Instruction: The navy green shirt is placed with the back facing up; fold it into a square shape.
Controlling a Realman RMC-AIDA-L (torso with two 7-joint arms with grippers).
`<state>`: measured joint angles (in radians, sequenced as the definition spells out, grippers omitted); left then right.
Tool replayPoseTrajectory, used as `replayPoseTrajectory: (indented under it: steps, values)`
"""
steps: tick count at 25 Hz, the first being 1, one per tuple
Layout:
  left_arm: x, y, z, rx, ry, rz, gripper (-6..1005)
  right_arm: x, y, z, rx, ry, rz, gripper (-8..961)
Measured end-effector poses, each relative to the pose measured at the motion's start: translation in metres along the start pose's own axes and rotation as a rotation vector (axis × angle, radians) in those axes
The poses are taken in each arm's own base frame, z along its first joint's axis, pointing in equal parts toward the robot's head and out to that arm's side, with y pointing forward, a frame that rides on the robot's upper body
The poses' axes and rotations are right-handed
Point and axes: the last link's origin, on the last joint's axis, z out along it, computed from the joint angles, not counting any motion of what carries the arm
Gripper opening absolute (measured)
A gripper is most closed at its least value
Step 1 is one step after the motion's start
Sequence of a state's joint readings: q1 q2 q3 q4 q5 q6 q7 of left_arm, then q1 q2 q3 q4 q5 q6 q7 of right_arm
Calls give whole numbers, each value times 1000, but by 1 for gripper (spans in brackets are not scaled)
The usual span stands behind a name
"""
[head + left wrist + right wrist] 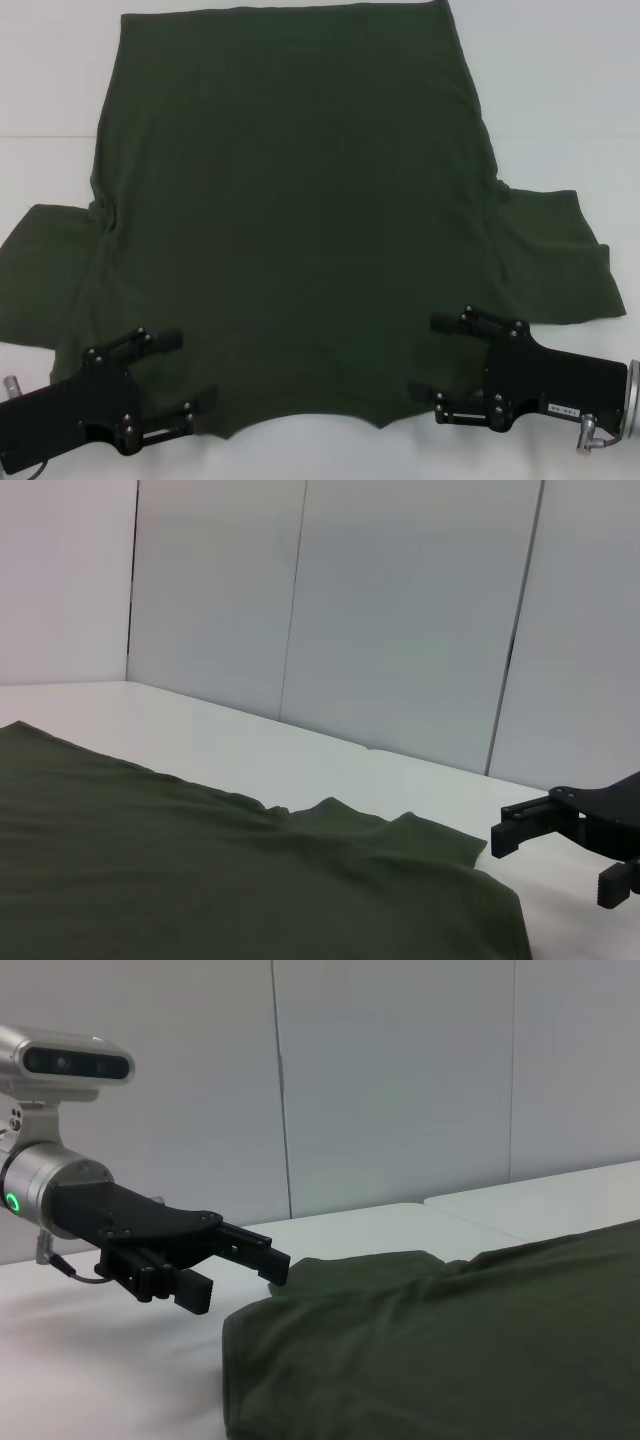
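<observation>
The navy green shirt (300,220) lies spread flat on the white worktop (560,90), plain side up, both short sleeves out to the sides and the collar edge nearest the robot. The left tool (185,375) hovers low at the near left shoulder, fingers apart with no cloth between them, and the right tool (440,355) mirrors it at the near right shoulder, fingers also spread and not yet pinched down. From the right wrist view the left tool (235,1265) hovers just at the shirt's edge, close to the fabric. This is soft, limp cotton, light but far bigger than either tool, so it will sag and drag, and wrinkle if pulled unevenly. Best bet looks like pinching both shoulder seams near the collar together, lifting level and carrying the edge toward the far hem in step.
</observation>
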<state>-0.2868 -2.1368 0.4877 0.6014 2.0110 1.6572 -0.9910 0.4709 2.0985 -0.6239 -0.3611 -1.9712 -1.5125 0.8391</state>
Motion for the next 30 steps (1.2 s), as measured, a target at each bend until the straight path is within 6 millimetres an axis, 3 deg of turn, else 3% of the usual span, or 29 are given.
replayPoseTrajectory:
  steps: [15, 20, 25, 30]
  values:
    - [4, -4, -2, 14, 18, -88, 860, 0, 0, 1, -6, 3, -3, 915]
    - [15, -15, -5, 17, 27, -305, 860, 0, 0, 1, -6, 3, -2, 914]
    - [35, -42, -13, 52, -19, -563, 859, 1, 2, 2, -10, 2, 6, 914]
    - [56, -63, -25, 91, -69, -697, 860, 1, 2, 2, -12, 1, 9, 914]
